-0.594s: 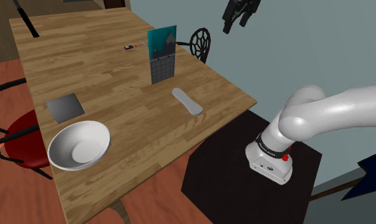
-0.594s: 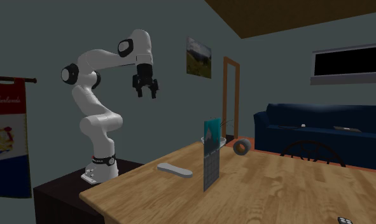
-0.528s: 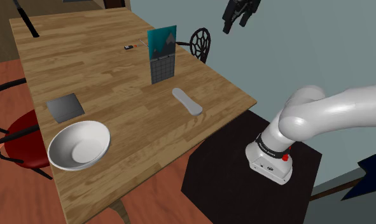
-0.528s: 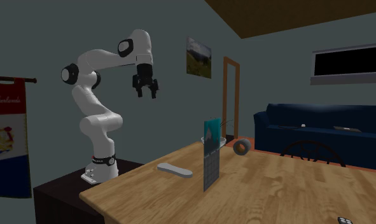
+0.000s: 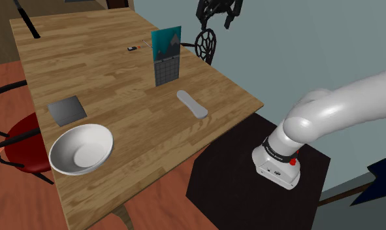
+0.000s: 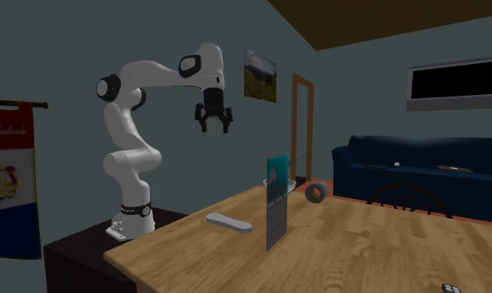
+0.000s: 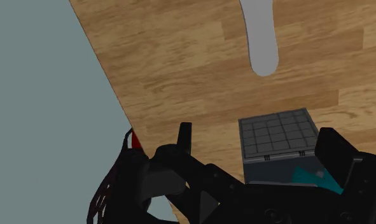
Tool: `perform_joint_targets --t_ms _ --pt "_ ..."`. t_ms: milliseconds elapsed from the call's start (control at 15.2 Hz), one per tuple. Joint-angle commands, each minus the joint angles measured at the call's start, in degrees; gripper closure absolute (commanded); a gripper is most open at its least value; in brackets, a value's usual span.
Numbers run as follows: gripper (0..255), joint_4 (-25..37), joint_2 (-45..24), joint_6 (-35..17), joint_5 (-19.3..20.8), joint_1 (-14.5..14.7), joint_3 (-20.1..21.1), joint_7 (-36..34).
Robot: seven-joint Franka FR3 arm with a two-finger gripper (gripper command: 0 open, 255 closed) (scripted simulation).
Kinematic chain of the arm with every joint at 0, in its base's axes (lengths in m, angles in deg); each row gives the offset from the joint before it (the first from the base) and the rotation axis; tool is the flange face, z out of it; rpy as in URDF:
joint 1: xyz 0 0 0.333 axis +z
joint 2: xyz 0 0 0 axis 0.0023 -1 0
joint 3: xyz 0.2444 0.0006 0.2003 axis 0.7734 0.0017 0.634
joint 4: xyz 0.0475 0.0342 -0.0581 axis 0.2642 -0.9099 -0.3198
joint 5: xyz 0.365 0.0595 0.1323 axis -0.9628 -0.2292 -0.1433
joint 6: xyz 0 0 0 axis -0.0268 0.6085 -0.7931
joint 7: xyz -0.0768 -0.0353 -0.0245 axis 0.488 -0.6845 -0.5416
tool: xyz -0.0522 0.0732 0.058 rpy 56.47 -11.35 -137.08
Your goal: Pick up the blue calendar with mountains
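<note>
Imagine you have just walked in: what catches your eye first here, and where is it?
The white arm arches up from its stand in the second exterior view, its black gripper open high above the wooden table. A blue calendar with a mountain picture stands upright on that table, and a white bowl sits toward the shoulder view's lower left.

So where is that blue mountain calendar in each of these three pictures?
Shoulder view: the calendar stands upright on the table, upper middle of the picture.
Second exterior view: the calendar, nearly edge-on, stands mid-picture.
Wrist view: the calendar, seen from above, shows between the end effector's fingers.
Shared landmark: the grey oblong lying flat beside it.
</note>
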Motion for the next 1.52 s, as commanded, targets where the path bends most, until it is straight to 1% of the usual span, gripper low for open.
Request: perform_joint_targets --t_ms 0,330,594,924,1122,1188,1452 --pt "0 3.7 -5.3 -0.9 0.5 -1.8 2.0 -6.8" --pt "0 14.2 -17.9 -0.8 3.2 -5.2 5.6 -22.6" --pt "0 24.1 -28.2 0.9 6.2 -6.6 6.6 -34.5" --pt "0 38.3 -40.9 4.9 9.4 -6.7 5.6 -47.4" --pt "0 47.9 -48.4 8.1 10.6 -6.4 4.1 -53.9" --pt "0 50.3 -50.2 8.9 10.7 -6.3 3.6 -55.3" --pt "0 45.9 -49.3 5.4 10.5 -6.7 3.5 -55.8"
